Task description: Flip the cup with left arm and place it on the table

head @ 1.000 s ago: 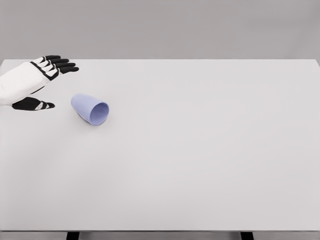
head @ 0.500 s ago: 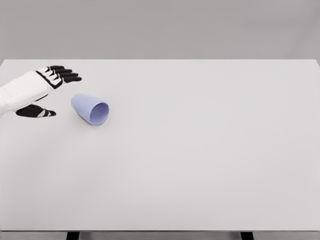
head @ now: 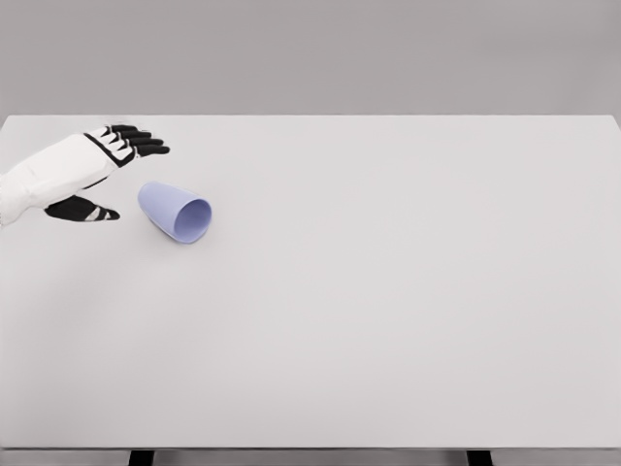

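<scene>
The wide, flat white surface (head: 388, 320) fills the view. The white left hand (head: 85, 167) hovers at its far left, black fingers (head: 146, 146) spread and holding nothing. Just beside it, apart, the small lavender plastic cup (head: 175, 211) lies on its side, mouth facing the lower right.

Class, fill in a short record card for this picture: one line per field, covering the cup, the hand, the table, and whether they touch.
cup: lilac cup, lying on its side, open mouth facing the lower right
left hand: left hand open, fingers spread, just left of the cup
contact: none visible; a gap shows between hand and cup
table: white table, cup near its left end
right arm: not in view
task state: cup not yet grasped or flipped
</scene>
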Robot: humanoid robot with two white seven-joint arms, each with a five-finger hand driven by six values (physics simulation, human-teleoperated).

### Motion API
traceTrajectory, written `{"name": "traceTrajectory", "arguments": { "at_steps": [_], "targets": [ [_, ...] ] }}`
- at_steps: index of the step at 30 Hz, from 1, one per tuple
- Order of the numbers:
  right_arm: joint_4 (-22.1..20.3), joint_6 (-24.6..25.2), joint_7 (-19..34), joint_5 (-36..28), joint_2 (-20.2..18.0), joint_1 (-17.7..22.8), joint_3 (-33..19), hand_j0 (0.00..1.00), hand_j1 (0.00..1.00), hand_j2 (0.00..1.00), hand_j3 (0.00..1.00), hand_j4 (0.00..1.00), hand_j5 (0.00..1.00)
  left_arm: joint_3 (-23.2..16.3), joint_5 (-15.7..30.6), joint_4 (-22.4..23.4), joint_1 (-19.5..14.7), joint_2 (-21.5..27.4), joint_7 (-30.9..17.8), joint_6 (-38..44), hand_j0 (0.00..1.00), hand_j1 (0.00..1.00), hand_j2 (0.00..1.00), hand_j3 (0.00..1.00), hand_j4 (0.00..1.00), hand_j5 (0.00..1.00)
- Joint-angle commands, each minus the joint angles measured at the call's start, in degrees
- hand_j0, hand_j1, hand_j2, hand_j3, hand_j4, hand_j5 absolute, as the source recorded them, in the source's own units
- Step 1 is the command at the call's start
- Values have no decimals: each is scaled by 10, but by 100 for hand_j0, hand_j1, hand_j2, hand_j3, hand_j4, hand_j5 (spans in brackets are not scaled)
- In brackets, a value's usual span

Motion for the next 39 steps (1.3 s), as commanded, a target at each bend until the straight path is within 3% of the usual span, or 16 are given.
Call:
{"name": "traceTrajectory", "arguments": {
  "at_steps": [1, 7, 15, 18, 39],
  "targets": [
    [0, 0, 0, 0, 0, 0, 0, 100, 100, 100, 100, 100, 100, -16, 3, 20, 0, -10, 1, 1, 100, 100, 100, 100, 100, 100],
    [0, 0, 0, 0, 0, 0, 0, 100, 100, 100, 100, 100, 100, -51, 4, 28, -20, -19, 1, 1, 100, 100, 100, 100, 100, 100],
    [0, 0, 0, 0, 0, 0, 0, 100, 100, 100, 100, 100, 100, -63, 3, 40, -30, -32, 0, 1, 100, 100, 100, 100, 100, 100],
    [0, 0, 0, 0, 0, 0, 0, 100, 100, 100, 100, 100, 100, -95, 3, 66, -55, -42, 0, 1, 100, 100, 100, 100, 100, 100],
    [0, 0, 0, 0, 0, 0, 0, 100, 100, 100, 100, 100, 100, -123, 2, 124, -77, -71, -1, 1, 100, 100, 100, 100, 100, 100]
  ]
}}
